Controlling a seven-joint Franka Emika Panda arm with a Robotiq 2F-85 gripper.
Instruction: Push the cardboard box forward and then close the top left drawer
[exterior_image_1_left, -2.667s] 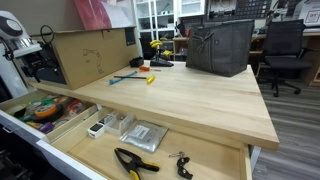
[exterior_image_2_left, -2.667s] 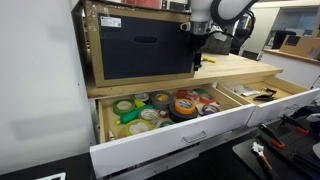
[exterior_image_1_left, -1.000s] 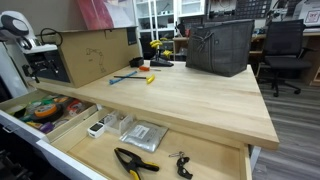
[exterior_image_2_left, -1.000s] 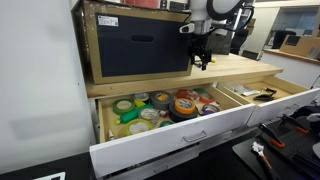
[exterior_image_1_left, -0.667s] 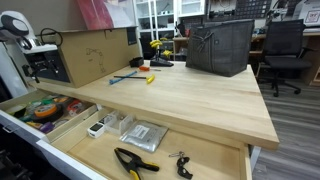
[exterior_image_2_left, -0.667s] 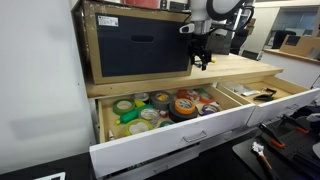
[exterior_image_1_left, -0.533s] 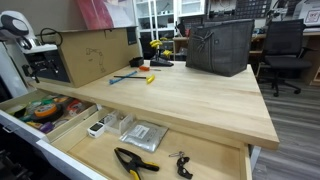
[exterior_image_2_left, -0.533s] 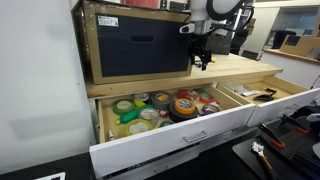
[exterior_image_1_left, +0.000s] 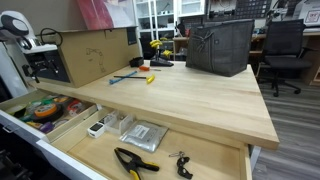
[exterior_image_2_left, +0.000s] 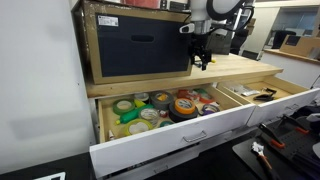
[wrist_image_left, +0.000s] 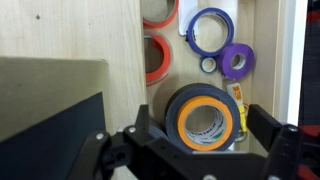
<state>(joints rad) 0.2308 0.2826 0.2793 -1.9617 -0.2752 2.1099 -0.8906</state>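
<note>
Box (exterior_image_2_left: 135, 45) set back on tabletop (exterior_image_1_left: 190, 100), push judged done. Drawer (exterior_image_2_left: 170, 138) below pulled out wide, tape rolls showing; closing not yet done. Gripper (exterior_image_2_left: 201, 60) hovering beside box corner, spread apart, holding nothing.

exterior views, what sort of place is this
Probably a workshop or maker lab: a long wooden workbench, the top left drawer full of tape rolls, and a spring clamp in the wider drawer.
</note>
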